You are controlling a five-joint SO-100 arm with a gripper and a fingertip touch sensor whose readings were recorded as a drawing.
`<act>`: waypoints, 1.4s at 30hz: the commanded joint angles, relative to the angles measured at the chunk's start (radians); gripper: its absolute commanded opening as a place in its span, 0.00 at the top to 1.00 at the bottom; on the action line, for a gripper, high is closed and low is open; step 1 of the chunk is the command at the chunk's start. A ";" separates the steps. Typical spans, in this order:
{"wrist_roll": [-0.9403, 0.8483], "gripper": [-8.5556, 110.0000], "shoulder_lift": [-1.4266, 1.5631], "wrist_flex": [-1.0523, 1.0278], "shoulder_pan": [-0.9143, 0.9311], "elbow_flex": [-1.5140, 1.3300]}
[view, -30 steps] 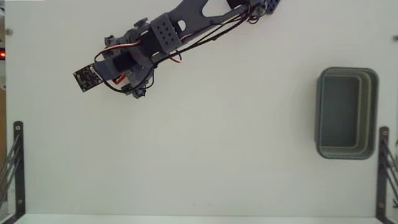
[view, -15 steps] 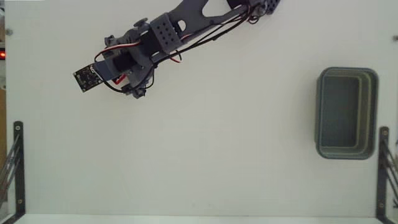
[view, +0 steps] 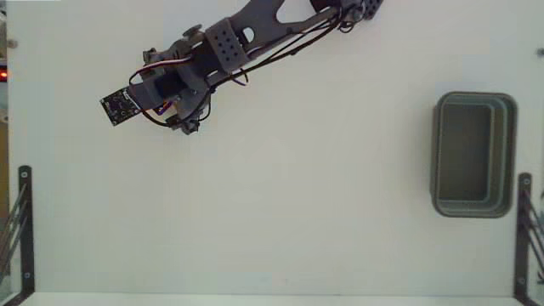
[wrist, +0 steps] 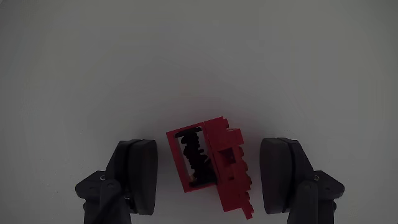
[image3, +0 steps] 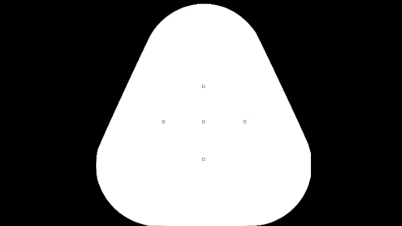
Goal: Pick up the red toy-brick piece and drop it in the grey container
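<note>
while our gripper is hanging spread over the table, we are seeing the brick lying between its fingers, touching neither; the container is sitting well apart, toward the fixed view's right edge.

Red brick, grey container apart

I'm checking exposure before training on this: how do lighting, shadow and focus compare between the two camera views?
Fixed view: bright, even light, white table nearly shadowless, grey container crisp, arm sharp. Wrist view: dimmer and greyer, darkening toward the corners; the red toy-brick piece is sharp with a faint soft shadow, its gap black; the open pincer fingers look dark and slightly soft.
</note>
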State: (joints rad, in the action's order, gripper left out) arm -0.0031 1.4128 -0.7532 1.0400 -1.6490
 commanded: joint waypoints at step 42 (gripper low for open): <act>0.003 0.17 0.030 0.015 0.019 -0.005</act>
State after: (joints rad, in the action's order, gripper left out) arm -0.0015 1.4128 -0.7532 1.0400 -1.6490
